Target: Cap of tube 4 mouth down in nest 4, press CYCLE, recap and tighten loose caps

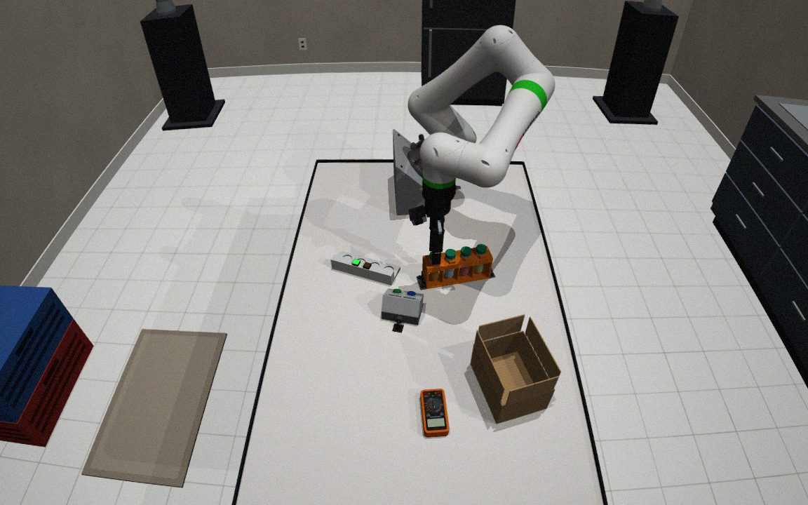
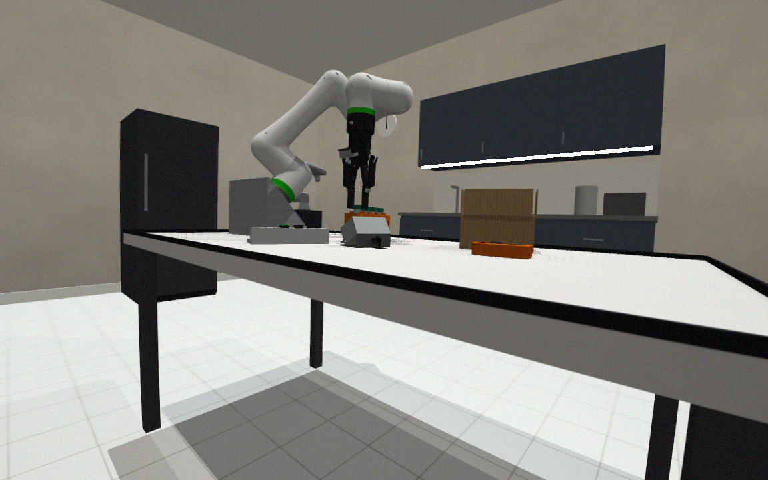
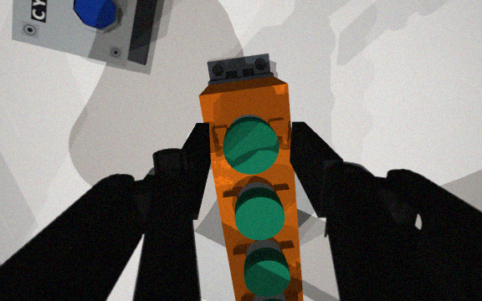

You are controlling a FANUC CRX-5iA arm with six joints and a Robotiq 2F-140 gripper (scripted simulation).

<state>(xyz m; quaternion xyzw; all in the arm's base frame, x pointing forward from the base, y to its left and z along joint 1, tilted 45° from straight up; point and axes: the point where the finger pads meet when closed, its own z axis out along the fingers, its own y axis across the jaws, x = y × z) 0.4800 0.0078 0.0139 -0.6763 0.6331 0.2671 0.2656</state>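
Fingers of the gripper [image 3: 250,146] stand apart on either side of the end cap [image 3: 251,145], with a visible gap between each pad and the green disc; we read them as released, holding nothing. They bracket the cap squarely, one on each flank of the orange decapping station [image 3: 244,100], which suits a grip across the cap's width for turning.

That cap sits on its tube at the station's end nearest the key housing [image 1: 402,306]. From the arm's base this end would be the right-hand one, so we take it for tube 4's cap, back on its own tube. Whether it is seated fully home we cannot tell from above.

Behind it in the wrist view, two more green caps [image 3: 259,213] follow in line, each on its tube, with a sliver of a fourth at the frame edge. The top view shows the other three caps along the rack [image 1: 457,266].

To the side, the cap tray [image 1: 365,267] shows its green lamp [image 1: 355,261] lit, so the aspirate step looks finished. Something small and dark lies midway along the tray; too small for us to identify.

The blue CYCLE key [image 3: 94,12] is in view at the wrist frame's corner; the green READY key [image 1: 398,290] sits beside it on the housing.

Our judgement: remaining work is checking the other three caps, then READY. Cardboard box [image 1: 515,367] and multimeter [image 1: 434,412] lie well apart, out of play.
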